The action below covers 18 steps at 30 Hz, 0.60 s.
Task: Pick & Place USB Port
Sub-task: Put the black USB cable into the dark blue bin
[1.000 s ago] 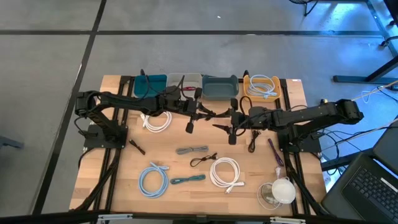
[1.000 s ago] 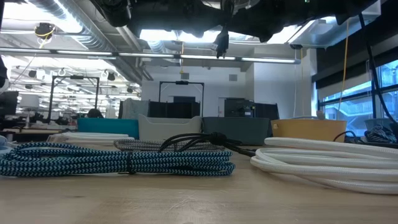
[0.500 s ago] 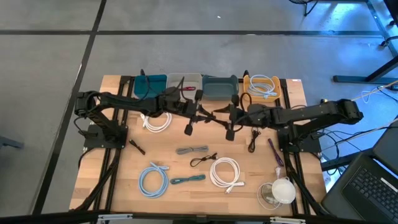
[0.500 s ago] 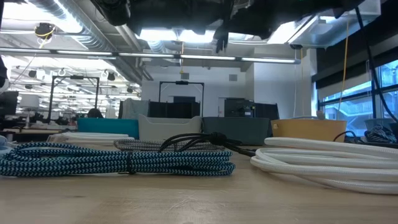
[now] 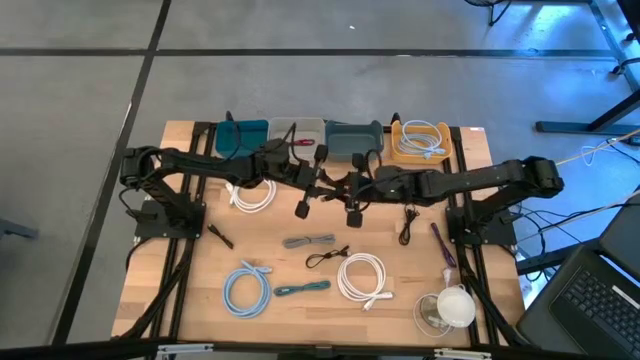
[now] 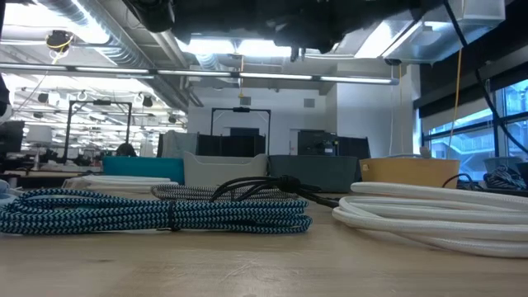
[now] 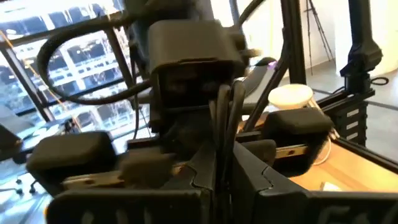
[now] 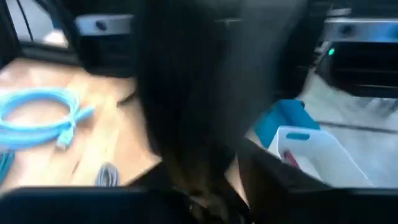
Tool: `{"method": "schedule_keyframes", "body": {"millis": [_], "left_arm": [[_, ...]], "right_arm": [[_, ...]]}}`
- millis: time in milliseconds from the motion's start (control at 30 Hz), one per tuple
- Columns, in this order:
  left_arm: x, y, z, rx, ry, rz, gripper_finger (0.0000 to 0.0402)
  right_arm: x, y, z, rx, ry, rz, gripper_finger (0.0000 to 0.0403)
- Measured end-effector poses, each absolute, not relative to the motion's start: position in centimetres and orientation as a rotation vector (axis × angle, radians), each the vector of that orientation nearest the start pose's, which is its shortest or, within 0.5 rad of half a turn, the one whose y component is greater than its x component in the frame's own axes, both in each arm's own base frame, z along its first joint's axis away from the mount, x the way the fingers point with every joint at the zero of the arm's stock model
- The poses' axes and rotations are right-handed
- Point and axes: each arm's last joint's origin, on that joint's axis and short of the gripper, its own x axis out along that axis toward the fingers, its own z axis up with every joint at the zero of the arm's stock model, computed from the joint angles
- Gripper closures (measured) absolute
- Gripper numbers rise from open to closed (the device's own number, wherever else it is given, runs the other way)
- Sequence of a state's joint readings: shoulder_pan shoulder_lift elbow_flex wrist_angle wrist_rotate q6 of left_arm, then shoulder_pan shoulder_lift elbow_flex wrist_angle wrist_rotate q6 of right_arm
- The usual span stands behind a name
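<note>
Black cable (image 5: 303, 205) clamped in left hand (image 5: 318, 186) overhead; right hand (image 5: 352, 192) adjacent, grip unclear.

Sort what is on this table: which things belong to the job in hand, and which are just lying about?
In the job:
- black cable
- left gripper, shut on it above the table
- right gripper, close by
- row of bins

Lying about:
- white cable coil
- light blue cable coil
- grey braided cable
- purple cable
</note>
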<state>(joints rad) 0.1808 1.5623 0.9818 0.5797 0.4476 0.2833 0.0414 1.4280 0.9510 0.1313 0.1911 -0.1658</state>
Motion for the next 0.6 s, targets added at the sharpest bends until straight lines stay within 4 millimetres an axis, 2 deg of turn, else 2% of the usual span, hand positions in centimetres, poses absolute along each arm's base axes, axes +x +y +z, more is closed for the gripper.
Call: {"method": "schedule_keyframes", "body": {"millis": [33, 67, 200, 333, 467, 600], "left_arm": [[34.6, 5.2, 28.3, 0.28, -0.029, -0.257, 0.0385], [34.6, 5.3, 28.2, 0.276, -0.018, -0.255, 0.0385], [34.5, 5.8, 28.1, 0.259, -0.004, -0.223, 0.0379], [34.5, 6.2, 27.8, 0.212, 0.037, -0.184, 0.0357], [34.2, 6.4, 26.9, 0.244, 0.175, -0.053, 0.0313], [33.6, 7.0, 25.6, 0.27, 0.367, 0.168, 0.026]], "right_arm": [[32.0, 0.8, 27.4, -0.209, 0.387, -0.128, 0.0348], [32.1, 0.7, 27.6, -0.217, 0.418, -0.147, 0.0362], [31.9, 0.5, 28.1, -0.248, 0.518, -0.23, 0.0362], [31.1, 0.0, 28.5, -0.282, 0.642, -0.289, 0.0362], [29.9, -0.9, 29.1, -0.301, 0.82, -0.396, 0.0362], [28.7, -2.8, 30.1, -0.316, 0.944, -0.51, 0.0362]]}}
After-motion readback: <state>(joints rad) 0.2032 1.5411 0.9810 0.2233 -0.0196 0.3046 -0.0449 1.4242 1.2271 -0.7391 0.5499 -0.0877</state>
